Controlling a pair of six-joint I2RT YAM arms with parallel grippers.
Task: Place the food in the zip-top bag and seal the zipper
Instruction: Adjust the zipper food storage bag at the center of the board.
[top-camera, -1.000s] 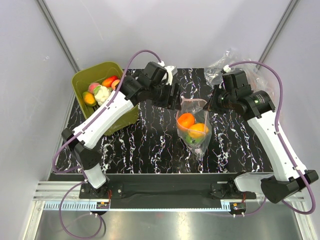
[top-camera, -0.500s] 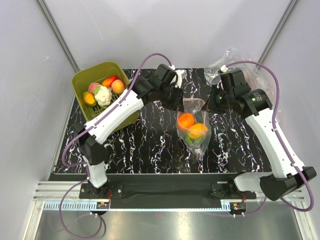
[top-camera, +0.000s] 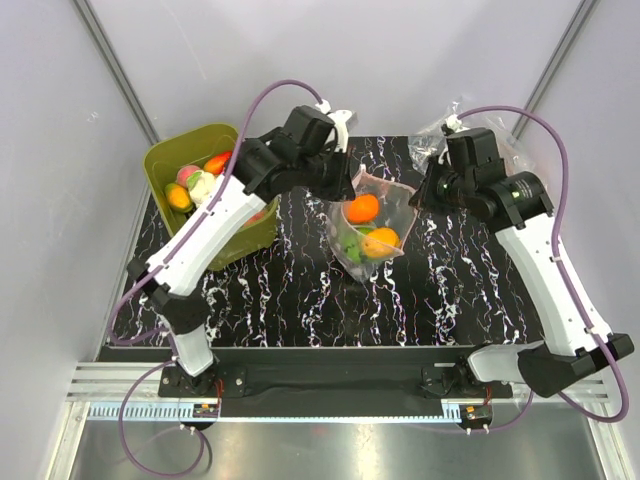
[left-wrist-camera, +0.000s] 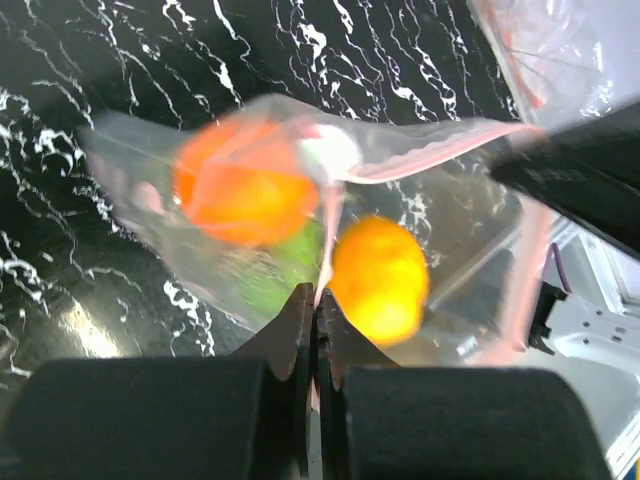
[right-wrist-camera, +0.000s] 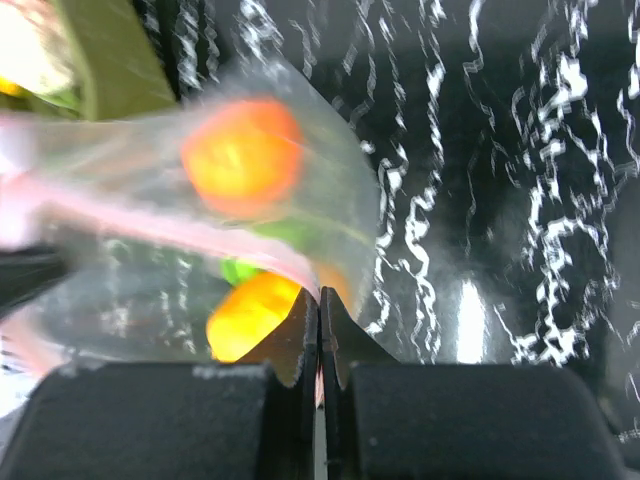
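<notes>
Noted mid-table, over the black marbled table: zip-top bag strung between the two grippers, mouth edge up, body sagging below (cannot tell whether the bottom touches the tabletop). Pinched at the top left corner by left gripper, jaws clenched flat on the pink zipper, no gap visible between them in the left wrist view. Pinched likewise at the top right corner by right gripper, jaws pressed together on the same strip. Seen through the plastic: upper orange near the mouth, lower orange further down, green lime tucked just beside the lower one. Heavy blur in both wrist views, so mouth open or sealed not readable. Lying in the olive tub at the far left of the table, well apart from the bag: cauliflower, small orange, red piece, peach piece. Crumpled behind the right arm at the far right edge: plainer clear bags.
</notes>
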